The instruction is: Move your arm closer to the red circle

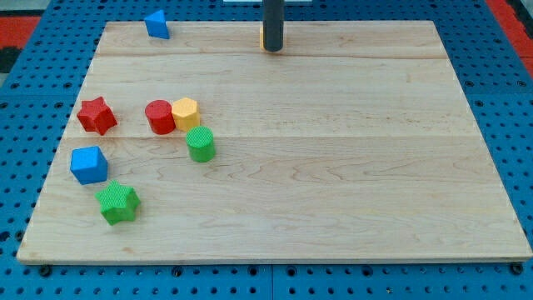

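The red circle (pixel 159 117) lies on the wooden board (pixel 333 167) at the view's left, touching a yellow hexagon block (pixel 186 111) on its right. A green cylinder (pixel 200 144) sits just below and to the right of them. My tip (pixel 272 48) is at the view's top centre, near the board's far edge, well up and to the right of the red circle. It touches no block that I can see, though an orange sliver shows at its left edge.
A red star (pixel 97 115) lies left of the red circle. A blue cube (pixel 88 164) and a green star (pixel 117 203) sit lower left. A blue triangular block (pixel 156 25) is at the top left edge. Blue pegboard surrounds the board.
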